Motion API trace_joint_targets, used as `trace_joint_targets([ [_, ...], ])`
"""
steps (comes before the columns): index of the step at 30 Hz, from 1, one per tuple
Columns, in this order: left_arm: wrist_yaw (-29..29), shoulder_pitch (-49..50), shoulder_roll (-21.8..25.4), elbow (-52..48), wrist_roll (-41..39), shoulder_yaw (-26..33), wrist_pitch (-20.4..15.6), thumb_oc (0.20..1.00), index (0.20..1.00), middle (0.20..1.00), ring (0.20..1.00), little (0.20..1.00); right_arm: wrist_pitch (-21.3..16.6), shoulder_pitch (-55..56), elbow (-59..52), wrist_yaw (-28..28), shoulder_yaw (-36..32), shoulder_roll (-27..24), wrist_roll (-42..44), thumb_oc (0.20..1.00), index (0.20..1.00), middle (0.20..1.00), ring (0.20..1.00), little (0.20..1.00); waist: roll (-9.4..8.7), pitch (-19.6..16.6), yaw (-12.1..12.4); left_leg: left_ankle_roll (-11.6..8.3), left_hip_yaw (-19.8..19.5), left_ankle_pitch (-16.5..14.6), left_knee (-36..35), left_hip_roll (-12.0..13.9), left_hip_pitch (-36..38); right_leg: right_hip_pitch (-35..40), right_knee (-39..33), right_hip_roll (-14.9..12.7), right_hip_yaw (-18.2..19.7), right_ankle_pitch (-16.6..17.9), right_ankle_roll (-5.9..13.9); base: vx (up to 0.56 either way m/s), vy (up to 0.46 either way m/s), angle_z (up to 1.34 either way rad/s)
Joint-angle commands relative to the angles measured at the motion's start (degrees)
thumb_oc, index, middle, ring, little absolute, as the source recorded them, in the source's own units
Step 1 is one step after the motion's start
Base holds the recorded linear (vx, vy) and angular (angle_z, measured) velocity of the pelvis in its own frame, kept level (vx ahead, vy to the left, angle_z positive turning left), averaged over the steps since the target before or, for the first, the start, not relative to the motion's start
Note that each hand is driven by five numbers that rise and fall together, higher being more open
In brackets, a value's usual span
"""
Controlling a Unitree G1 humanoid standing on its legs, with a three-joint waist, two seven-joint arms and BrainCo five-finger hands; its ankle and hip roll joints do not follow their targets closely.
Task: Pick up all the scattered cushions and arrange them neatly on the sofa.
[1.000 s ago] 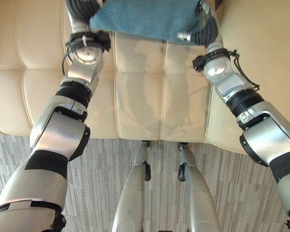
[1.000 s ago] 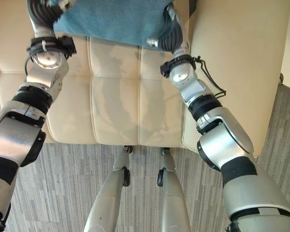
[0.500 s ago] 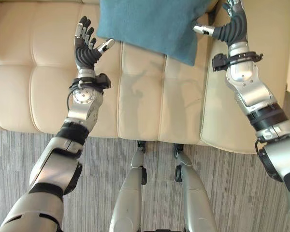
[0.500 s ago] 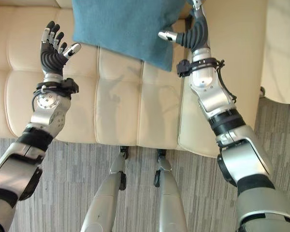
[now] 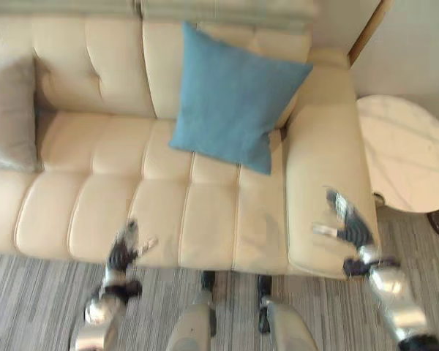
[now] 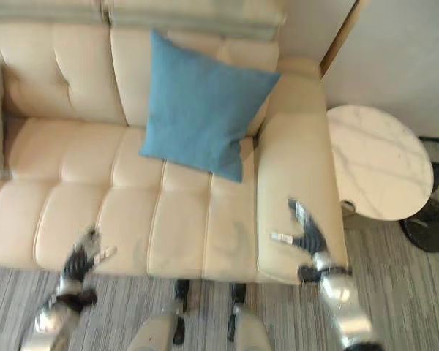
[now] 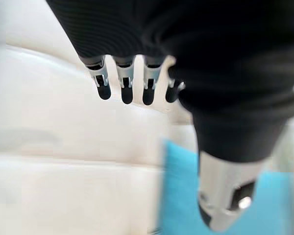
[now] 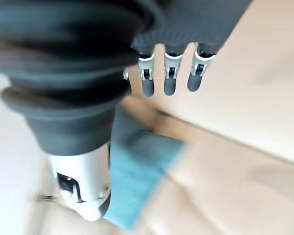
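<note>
Cream tufted leather sofa holds 2 cushions: a square blue fabric cushion propped against its backrest beside the right armrest, and a grey cushion at its left end. Left hand and right hand, fingers straight, grasp nothing, at the sofa's front edge. Round marble side table stands right of the sofa.

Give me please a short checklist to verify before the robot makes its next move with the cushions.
1. Blue cushion leans on the sofa backrest, beside the armrest: ok.
2. Left hand open, holding nothing: ok.
3. Right hand open, holding nothing: ok.
4. Both hands apart from the blue cushion: ok.
5. Grey cushion at the sofa's other end, placed neatly: cannot tell, partly out of view.
6. More cushions left on the floor: cannot tell.
</note>
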Motion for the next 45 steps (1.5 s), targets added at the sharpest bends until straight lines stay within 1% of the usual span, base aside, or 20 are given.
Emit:
trace_joint_targets([
  [1,-1.8,-4.7,1.4,0.9,4.4,1.0,-0.4,1.000,1.000,1.000,1.000,1.000,-0.2,-5.3,3.7,0.9,-0.1,-1.2,-2.3,1.000,1.000,1.000,1.000,1.000,-0.47,-1.5,-0.5,-0.62,0.6,-9.3,4.7,-0.3,2.4,2.4,-0.9,-1.9,-1.9,-2.1,3.12,0.08,0.037,-0.06],
  [5,-1.5,-1.8,0.4,4.4,9.2,0.6,0.3,1.000,1.000,1.000,1.000,1.000,1.1,-2.1,9.8,-0.3,-0.9,0.2,-4.9,1.000,1.000,1.000,1.000,1.000,-0.43,-3.7,-0.5,-0.14,1.7,-10.9,4.1,-0.7,6.8,6.2,-2.2,-2.1,-1.5,-2.0,3.49,0.06,0.076,-0.06],
  [10,-0.9,-2.7,1.4,5.6,10.1,0.3,-0.1,1.000,1.000,1.000,1.000,1.000,1.4,-3.1,13.1,-1.1,-0.6,1.4,-4.9,1.000,1.000,1.000,1.000,1.000,-0.24,-3.4,-0.6,0.00,3.7,-10.2,2.5,-0.4,7.6,4.7,-2.2,-2.1,-0.7,0.2,4.68,-0.09,0.045,-0.20],
  [13,-0.2,-5.2,3.1,4.2,10.8,-0.2,0.2,1.000,1.000,1.000,1.000,1.000,1.8,-4.8,13.5,-1.8,0.1,2.2,-4.7,1.000,1.000,1.000,1.000,1.000,0.60,-2.0,0.1,0.28,4.1,-8.5,3.4,1.2,5.5,3.5,6.2,-1.0,-1.4,-3.3,4.46,-0.26,-0.003,-0.35],
  [14,-0.2,-5.2,3.1,4.2,10.8,-0.2,0.2,1.000,1.000,1.000,1.000,1.000,1.8,-4.9,13.5,-1.8,0.1,2.2,-4.7,1.000,1.000,1.000,1.000,1.000,0.54,-1.9,0.1,0.28,4.2,-8.6,3.5,1.2,5.5,3.4,6.5,-1.1,-1.3,-3.5,4.47,-0.28,-0.029,-0.19],
  [15,0.0,-6.9,3.5,4.3,10.7,-0.5,0.2,1.000,1.000,1.000,1.000,1.000,1.7,-4.9,15.1,-1.9,0.5,2.9,-4.2,1.000,1.000,1.000,1.000,1.000,0.81,-1.6,0.4,0.62,3.9,-7.6,4.1,1.7,4.4,4.3,14.2,0.7,0.5,-6.9,3.83,-0.25,-0.060,-0.06],
  [17,0.0,-7.2,3.3,5.1,10.4,-0.1,0.3,1.000,1.000,1.000,1.000,1.000,1.8,-4.6,16.0,-1.8,0.5,3.3,-4.2,1.000,1.000,1.000,1.000,1.000,0.71,-2.7,1.0,0.51,3.9,-7.0,4.3,1.8,3.4,6.7,16.6,1.9,1.4,-8.3,3.27,-0.22,-0.119,0.21],
  [19,-0.1,-6.4,2.8,4.8,9.8,0.1,0.3,1.000,1.000,1.000,1.000,1.000,2.0,-4.1,16.3,-2.1,0.1,3.7,-4.1,1.000,1.000,1.000,1.000,1.000,-0.63,-3.2,2.4,-0.11,3.9,-5.6,4.9,1.3,1.4,12.1,10.6,2.7,0.8,-11.6,1.58,-0.21,-0.232,-0.08],
  [20,0.4,-7.0,2.4,5.4,9.6,0.3,0.0,1.000,1.000,1.000,1.000,1.000,2.0,-4.7,16.7,-2.5,0.5,3.6,-3.4,1.000,1.000,1.000,1.000,1.000,-0.83,-3.4,2.7,-1.38,4.2,-2.9,4.5,1.5,-1.5,13.2,3.7,4.0,1.7,-12.0,0.24,-0.22,-0.212,-0.35],
  [21,0.4,-7.0,2.3,5.4,9.6,0.3,0.0,1.000,1.000,1.000,1.000,1.000,2.0,-4.7,16.7,-2.5,0.5,3.6,-3.4,1.000,1.000,1.000,1.000,1.000,-0.82,-3.4,2.7,-1.39,4.1,-2.9,4.5,1.5,-1.6,13.2,3.5,4.0,1.7,-12.0,0.23,-0.25,-0.205,0.01],
  [22,0.5,-7.1,1.7,5.7,9.1,0.3,-0.1,1.000,1.000,1.000,1.000,1.000,1.6,-4.6,16.2,-2.7,0.2,3.4,-2.5,1.000,1.000,1.000,1.000,1.000,-0.68,-3.3,2.6,-2.34,4.0,-1.4,4.4,1.9,-3.1,13.6,0.0,4.8,2.4,-11.7,-0.38,-0.16,-0.126,0.19],
  [24,0.9,-7.8,0.8,5.4,8.0,0.2,-0.3,1.000,1.000,1.000,1.000,1.000,1.6,-4.5,15.8,-3.3,-0.2,2.5,-1.9,1.000,1.000,1.000,1.000,1.000,0.25,-2.3,2.5,-4.70,3.6,1.5,3.8,2.7,-5.4,12.7,-2.4,5.8,2.3,-10.9,-1.29,-0.34,-0.144,0.17],
  [26,0.9,-8.7,-0.1,5.4,7.7,-0.3,-0.3,1.000,1.000,1.000,1.000,1.000,1.6,-4.6,15.6,-3.8,-0.6,1.5,-2.2,1.000,1.000,1.000,1.000,1.000,0.51,-1.0,2.0,-5.18,2.8,0.5,4.2,2.3,-6.1,11.2,-2.9,5.6,1.2,-9.6,-1.47,-0.34,-0.075,0.32],
  [27,0.8,-8.6,-0.4,5.5,7.9,-0.5,-0.2,1.000,1.000,1.000,1.000,1.000,1.6,-4.3,15.3,-3.9,-1.0,1.2,-2.3,1.000,1.000,1.000,1.000,1.000,0.35,-0.9,1.4,-4.44,2.6,-1.3,5.6,2.0,-5.8,10.3,-2.9,5.1,0.3,-8.9,-1.26,-0.18,-0.037,0.47],
  [29,0.3,-7.9,-0.4,5.1,9.3,-1.0,0.1,1.000,1.000,1.000,1.000,1.000,1.6,-3.2,14.3,-3.7,-1.9,0.7,-2.1,1.000,1.000,1.000,1.000,1.000,-0.46,-1.4,-0.1,-3.29,3.5,-6.5,10.2,1.7,-3.7,8.9,-3.1,3.5,-0.9,-7.5,-1.20,-0.22,-0.038,0.36],
  [30,0.0,-7.5,-0.3,5.0,9.8,-1.1,0.1,1.000,1.000,1.000,1.000,1.000,1.5,-2.8,14.3,-3.6,-2.1,0.5,-2.2,1.000,1.000,1.000,1.000,1.000,-0.74,-1.5,-0.4,-3.04,3.3,-8.4,12.0,1.3,-2.6,8.8,-3.2,3.1,-1.0,-7.1,-1.22,-0.16,-0.012,0.50],
  [31,-0.1,-7.0,-0.2,5.4,10.1,-1.0,0.1,1.000,1.000,1.000,1.000,1.000,1.4,-3.0,14.8,-3.7,-2.4,0.2,-2.3,1.000,1.000,1.000,1.000,1.000,-0.82,-2.3,-1.1,-2.85,2.0,-12.0,13.0,0.3,1.2,8.3,-3.8,2.9,-0.9,-6.4,-1.10,-0.07,0.019,0.44],
  [32,0.1,-6.3,-0.1,5.3,10.8,-0.8,0.2,1.000,1.000,1.000,1.000,1.000,1.4,-3.0,15.5,-3.6,-2.4,0.3,-2.4,1.000,1.000,1.000,1.000,1.000,-0.35,-2.9,-1.4,-2.59,1.3,-12.1,10.7,0.2,3.6,8.9,-4.7,3.8,-0.6,-6.1,-0.85,-0.04,0.024,0.24],
  [39,-0.6,-4.7,0.5,5.3,10.9,0.3,0.5,1.000,1.000,1.000,1.000,1.000,1.6,-2.6,15.8,-3.0,-2.6,0.0,-3.0,1.000,1.000,1.000,1.000,1.000,-0.25,-4.8,-1.4,-1.96,1.5,-10.5,4.1,-0.1,8.0,10.8,-5.9,4.3,-0.8,-5.4,-0.50,0.03,0.024,0.02],
  [45,-1.2,-4.0,0.5,6.0,11.5,0.5,1.0,1.000,1.000,1.000,1.000,1.000,1.9,-2.2,16.8,-2.6,-2.3,0.2,-3.5,1.000,1.000,1.000,1.000,1.000,-0.48,-5.8,-1.0,-1.57,1.5,-10.3,1.9,-0.2,10.7,12.5,-6.0,4.4,-0.5,-5.6,-0.35,0.03,0.043,-0.01],
])
